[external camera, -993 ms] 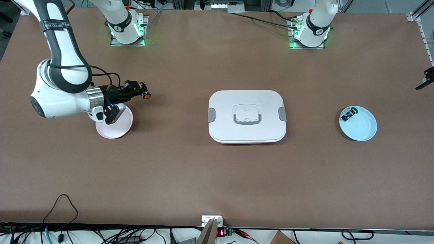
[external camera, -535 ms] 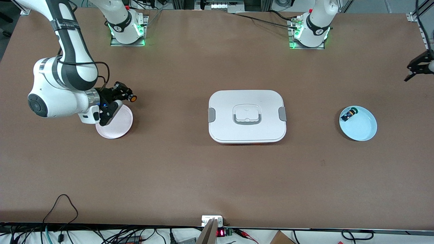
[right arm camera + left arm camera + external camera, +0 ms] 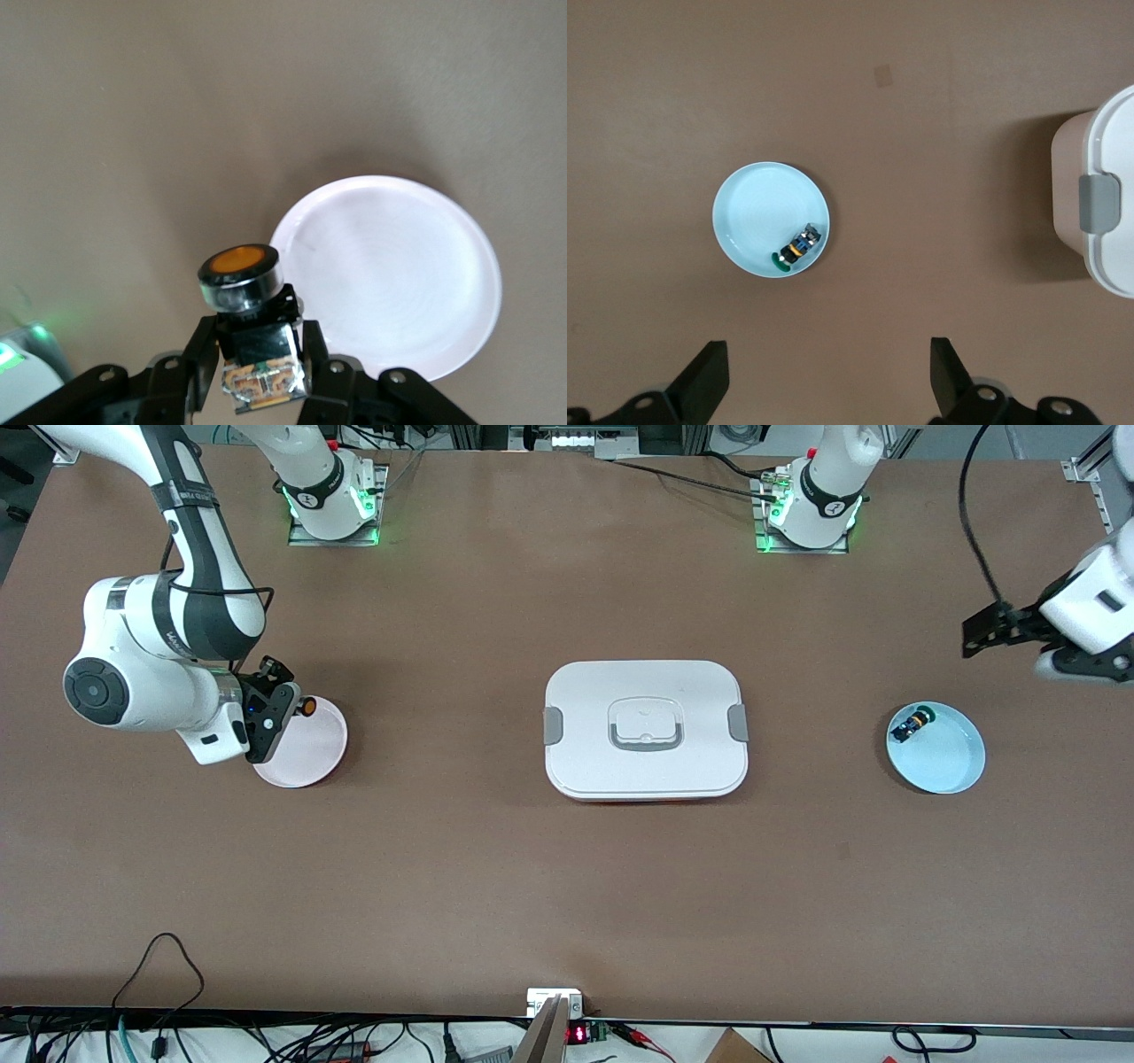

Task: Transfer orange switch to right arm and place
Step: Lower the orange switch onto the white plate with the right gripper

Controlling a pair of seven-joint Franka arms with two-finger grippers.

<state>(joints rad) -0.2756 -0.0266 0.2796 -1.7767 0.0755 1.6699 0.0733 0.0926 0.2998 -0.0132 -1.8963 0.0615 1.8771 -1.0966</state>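
Observation:
The orange switch (image 3: 307,707), with its orange round cap and orange-brown body, is held in my right gripper (image 3: 285,707). It hangs over the rim of the pink plate (image 3: 310,753) at the right arm's end of the table. In the right wrist view the gripper (image 3: 257,345) is shut on the switch's body (image 3: 259,359), cap (image 3: 237,263) pointing away from the wrist, with the plate (image 3: 399,283) beneath and beside it. My left gripper (image 3: 985,636) is open and empty over the table by the light blue plate (image 3: 948,766); its fingers (image 3: 709,376) stand wide apart.
A blue-and-black part with a green cap (image 3: 911,724) lies in the light blue plate (image 3: 753,208), also seen in the left wrist view (image 3: 797,251). A white lidded box (image 3: 585,691) with grey latches stands mid-table; its end shows in the left wrist view (image 3: 1109,142).
My right gripper has swung left and down with the orange switch to the pink plate's rim. My left arm has come into view and moved toward the light blue plate.

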